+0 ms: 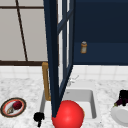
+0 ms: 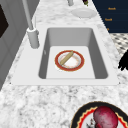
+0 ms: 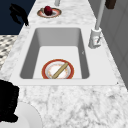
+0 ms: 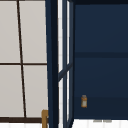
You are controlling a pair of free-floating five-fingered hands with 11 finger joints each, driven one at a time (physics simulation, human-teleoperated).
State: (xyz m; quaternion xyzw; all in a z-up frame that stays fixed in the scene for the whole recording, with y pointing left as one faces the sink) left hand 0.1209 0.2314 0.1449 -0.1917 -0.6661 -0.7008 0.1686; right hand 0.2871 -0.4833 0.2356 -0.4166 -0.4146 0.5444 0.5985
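My left hand point(image 1: 38, 117) hangs in front of the counter, just left of the sink point(image 1: 93, 105), with its fingers loose and nothing in them. It shows as the hand point(image 3: 18, 13) near the far plate and the hand point(image 2: 123, 61) at the picture's right edge. My right hand point(image 1: 122, 98) is over the near rim of a white plate point(image 1: 121, 116) on the counter right of the sink, also seen as the hand point(image 3: 7, 105) by the white plate point(image 3: 27, 118). In the basin lies a red-rimmed plate point(image 3: 47, 72) with a tan stick point(image 3: 60, 70) across it.
A patterned plate point(image 1: 6, 111) with a dark red round food point(image 1: 17, 105) sits on the left counter. A red ball point(image 1: 68, 115) shows low at the sink's front. An open dark blue cabinet door point(image 1: 53, 50) stands over the sink; a small orange bottle point(image 1: 83, 47) is on the shelf. The faucet point(image 3: 96, 35) is behind the basin.
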